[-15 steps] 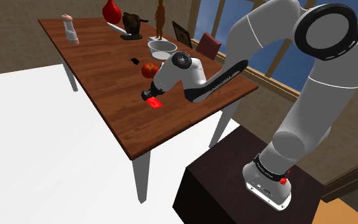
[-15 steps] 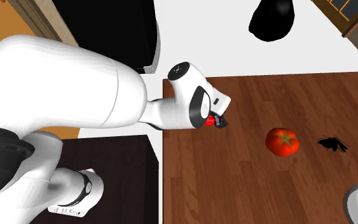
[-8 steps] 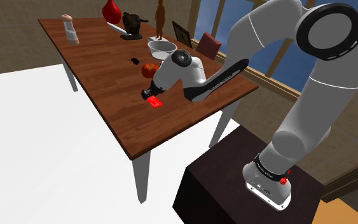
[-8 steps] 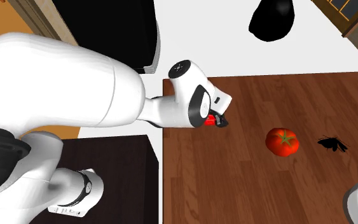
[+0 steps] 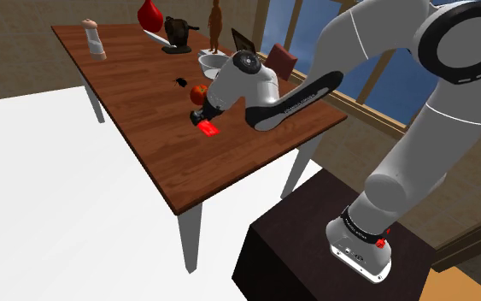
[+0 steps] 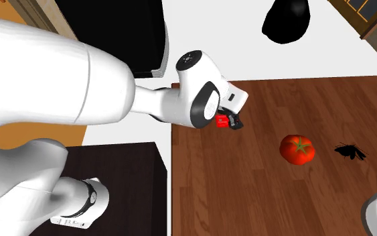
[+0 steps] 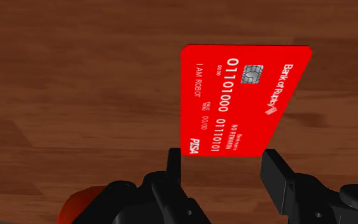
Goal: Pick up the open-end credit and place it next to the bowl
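The robot's black gripper point(image 7: 224, 164) clasps a red bank card point(image 7: 241, 102) at one end, a finger pressed to each side, holding it over the brown wooden table point(image 5: 144, 103). In the shoulder view the card point(image 5: 208, 130) hangs near a red tomato point(image 5: 199, 91), with the white bowl point(image 5: 210, 61) just beyond it. A small black object point(image 6: 349, 152) lies beside the tomato point(image 6: 296, 149).

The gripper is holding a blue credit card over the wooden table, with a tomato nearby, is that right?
Not quite. The credit card is red, not blue; the wrist view shows it. The gripper does hold it over the wooden table, with a tomato nearby.
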Available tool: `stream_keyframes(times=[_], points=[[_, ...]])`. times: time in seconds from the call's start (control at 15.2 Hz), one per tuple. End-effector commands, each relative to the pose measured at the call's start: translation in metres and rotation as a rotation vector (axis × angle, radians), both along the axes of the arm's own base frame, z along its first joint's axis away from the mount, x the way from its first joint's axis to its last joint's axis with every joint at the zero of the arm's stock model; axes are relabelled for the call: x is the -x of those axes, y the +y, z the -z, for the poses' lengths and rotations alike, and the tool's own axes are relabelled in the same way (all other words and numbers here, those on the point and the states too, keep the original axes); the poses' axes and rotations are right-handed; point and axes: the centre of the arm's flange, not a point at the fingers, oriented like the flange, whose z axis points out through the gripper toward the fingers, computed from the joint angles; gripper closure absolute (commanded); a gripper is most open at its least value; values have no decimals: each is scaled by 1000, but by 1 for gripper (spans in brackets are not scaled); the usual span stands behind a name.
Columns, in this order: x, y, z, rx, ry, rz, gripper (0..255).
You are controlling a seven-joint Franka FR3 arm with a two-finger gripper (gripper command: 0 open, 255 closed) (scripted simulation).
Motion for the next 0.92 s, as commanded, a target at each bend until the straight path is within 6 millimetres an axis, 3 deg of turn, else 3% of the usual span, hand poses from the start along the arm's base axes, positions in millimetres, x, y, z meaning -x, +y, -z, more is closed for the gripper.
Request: stream_keyframes(times=[0.0,0.86], points=[[0,1,-11,0,1,0,255],[0,1,-80,0,1,0,255]])
